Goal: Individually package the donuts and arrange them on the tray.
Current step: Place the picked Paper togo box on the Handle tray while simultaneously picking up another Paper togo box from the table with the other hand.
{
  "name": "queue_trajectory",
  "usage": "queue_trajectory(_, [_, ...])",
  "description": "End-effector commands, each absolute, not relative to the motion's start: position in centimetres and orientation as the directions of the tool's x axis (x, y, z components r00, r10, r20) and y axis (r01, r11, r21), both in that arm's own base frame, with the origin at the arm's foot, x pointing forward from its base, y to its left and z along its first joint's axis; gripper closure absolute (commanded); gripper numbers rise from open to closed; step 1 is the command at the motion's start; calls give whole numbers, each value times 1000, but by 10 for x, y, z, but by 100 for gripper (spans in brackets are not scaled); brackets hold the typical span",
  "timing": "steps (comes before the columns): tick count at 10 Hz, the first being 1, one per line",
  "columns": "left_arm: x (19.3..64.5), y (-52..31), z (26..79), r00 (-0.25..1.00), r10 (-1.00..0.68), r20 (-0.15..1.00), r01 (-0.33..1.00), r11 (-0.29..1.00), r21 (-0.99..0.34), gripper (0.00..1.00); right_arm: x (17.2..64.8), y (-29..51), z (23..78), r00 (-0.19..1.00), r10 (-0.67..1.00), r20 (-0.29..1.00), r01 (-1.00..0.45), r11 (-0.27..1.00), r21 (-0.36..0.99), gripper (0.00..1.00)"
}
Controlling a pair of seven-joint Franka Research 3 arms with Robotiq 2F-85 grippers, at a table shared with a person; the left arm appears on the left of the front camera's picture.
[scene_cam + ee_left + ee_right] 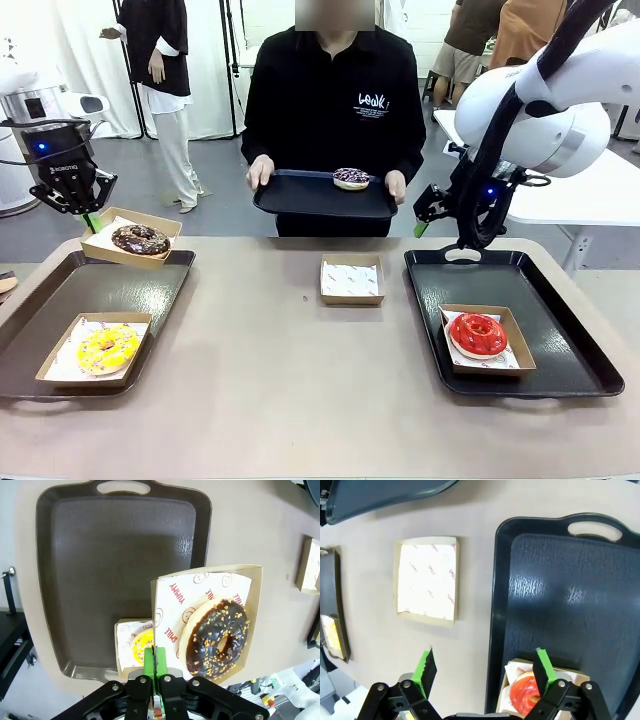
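Placing step, likely: gripping box (103, 249) with chocolate donut (140, 239) in clenched left gripper (155, 663), upper left, over tray (70, 295). Hovering right gripper (485, 667) released, empty. Next: lower flat, let go.

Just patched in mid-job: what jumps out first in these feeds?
The left gripper, jaws shut on the edge of a cardboard box, holds the chocolate donut at the far end of the left tray. Across the table, a person holds a dark tray carrying the sprinkled donut.
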State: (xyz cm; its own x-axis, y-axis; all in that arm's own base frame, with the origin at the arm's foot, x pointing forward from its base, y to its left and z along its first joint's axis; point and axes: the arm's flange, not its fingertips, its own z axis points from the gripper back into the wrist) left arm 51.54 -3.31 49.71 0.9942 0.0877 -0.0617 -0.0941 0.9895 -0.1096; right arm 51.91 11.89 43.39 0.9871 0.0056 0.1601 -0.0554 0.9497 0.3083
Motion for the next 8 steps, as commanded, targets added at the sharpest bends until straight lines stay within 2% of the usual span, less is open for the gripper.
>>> queue_trajectory(1, [515,-32,499,994,86,-60,-92,990,-104,99,520,118,433,987,5,163,-55,950,307,0])
queue_trajectory(7, [515,-33,497,994,88,-62,-94,990,-110,99,519,119,434,987,5,160,-55,950,308,0])
queue_trajectory(8, [520,-24,492,997,52,-48,-57,992,-116,99,523,133,432,989,-23,146,-10,974,224,0])
